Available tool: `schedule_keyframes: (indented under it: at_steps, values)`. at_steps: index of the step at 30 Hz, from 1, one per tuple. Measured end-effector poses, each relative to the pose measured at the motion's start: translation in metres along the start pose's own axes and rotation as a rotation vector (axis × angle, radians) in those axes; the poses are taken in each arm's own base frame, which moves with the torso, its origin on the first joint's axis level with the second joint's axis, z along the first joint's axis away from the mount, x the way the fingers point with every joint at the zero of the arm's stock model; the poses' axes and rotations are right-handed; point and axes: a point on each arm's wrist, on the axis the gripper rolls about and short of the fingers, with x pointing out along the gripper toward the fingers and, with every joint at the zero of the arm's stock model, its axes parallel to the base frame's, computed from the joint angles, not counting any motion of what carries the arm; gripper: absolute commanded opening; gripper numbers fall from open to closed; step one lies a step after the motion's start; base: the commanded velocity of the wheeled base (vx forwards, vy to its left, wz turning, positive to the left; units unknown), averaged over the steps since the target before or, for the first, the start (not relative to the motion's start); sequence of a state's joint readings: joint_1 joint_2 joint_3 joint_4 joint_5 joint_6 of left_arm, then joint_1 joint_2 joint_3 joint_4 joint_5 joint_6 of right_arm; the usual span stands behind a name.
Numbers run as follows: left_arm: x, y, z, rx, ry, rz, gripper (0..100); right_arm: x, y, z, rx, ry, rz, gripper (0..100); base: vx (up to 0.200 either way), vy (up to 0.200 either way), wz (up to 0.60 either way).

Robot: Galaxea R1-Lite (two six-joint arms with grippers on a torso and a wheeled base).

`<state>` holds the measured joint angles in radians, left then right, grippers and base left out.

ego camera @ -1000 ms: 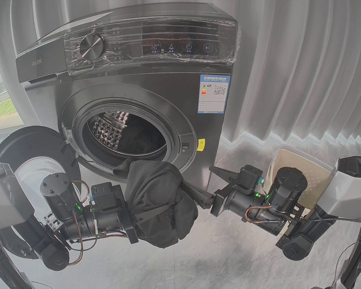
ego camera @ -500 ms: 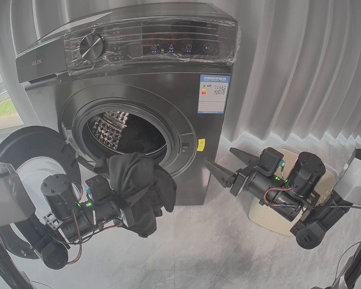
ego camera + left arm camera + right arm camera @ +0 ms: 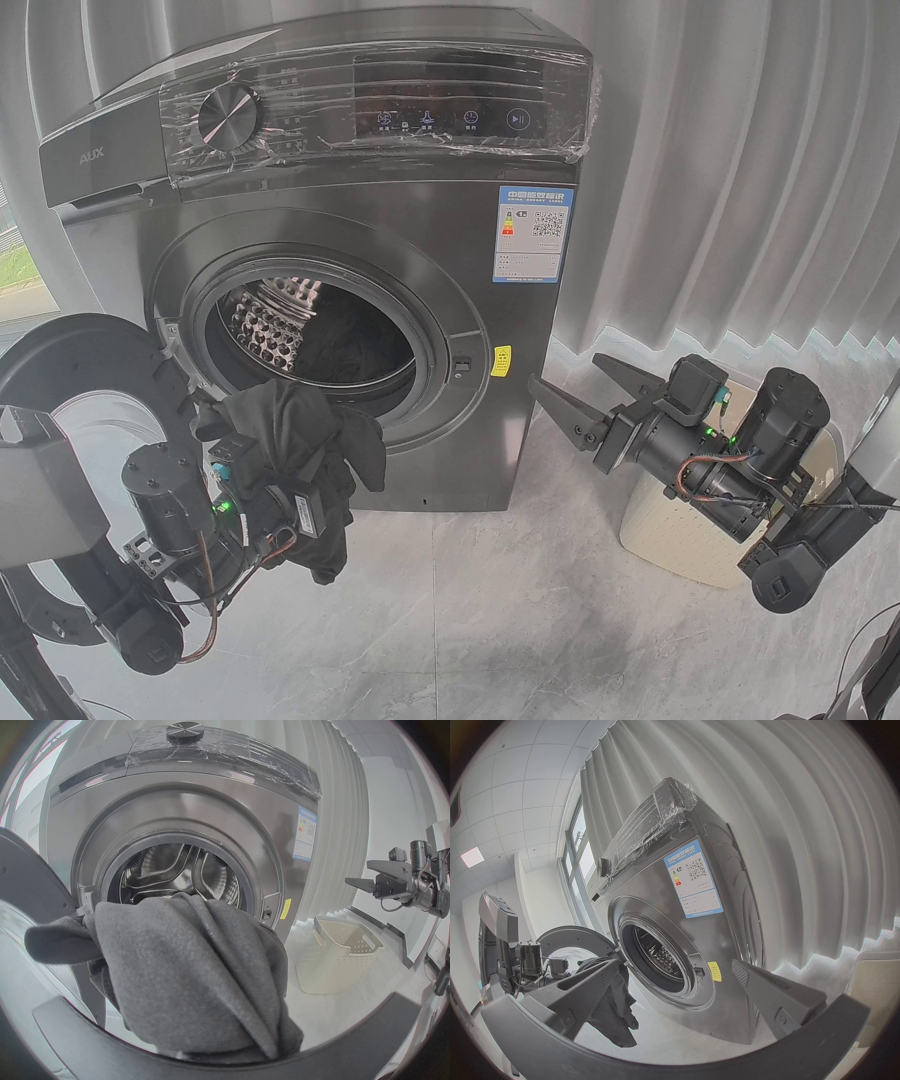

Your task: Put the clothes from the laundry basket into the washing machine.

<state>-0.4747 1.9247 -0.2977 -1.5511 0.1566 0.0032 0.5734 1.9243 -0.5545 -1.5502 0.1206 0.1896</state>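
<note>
1. Handoff looks finished: the right gripper (image 3: 562, 368) has let go and backed off toward the laundry basket (image 3: 670, 539), fingers spread wide, holding nothing.
2. The left gripper (image 3: 291, 459) now carries the dark sweatshirt (image 3: 272, 417) alone. It seems clamped on a bunch of it, though the tips are buried in cloth.
3. It's swung the bundle down and left, so it hangs at the lower lip of the washing machine (image 3: 375, 216) opening, beside the open door (image 3: 84, 366). Not inside yet.
4. My guess: one push into the drum (image 3: 272, 323) finishes this item.

Bright even daylight, glare on washing machine (image 3: 394, 202), wrist views curved, dark-cornered
</note>
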Motion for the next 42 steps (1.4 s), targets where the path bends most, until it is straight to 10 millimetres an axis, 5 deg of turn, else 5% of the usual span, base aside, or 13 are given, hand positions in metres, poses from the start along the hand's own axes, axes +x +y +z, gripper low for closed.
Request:
schedule_keyframes:
  at_steps: [20,42]
  values:
    - [0.008,-0.004,-0.011,-0.005,0.036,0.004,0,-0.001,-0.002,0.001,0.000,-0.001,-0.006,100,0.150,0.060,0.00]
    - [0.007,-0.013,-0.023,0.015,0.083,0.009,0,-0.001,-0.001,0.001,0.000,-0.002,-0.005,100,0.000,0.082,0.00]
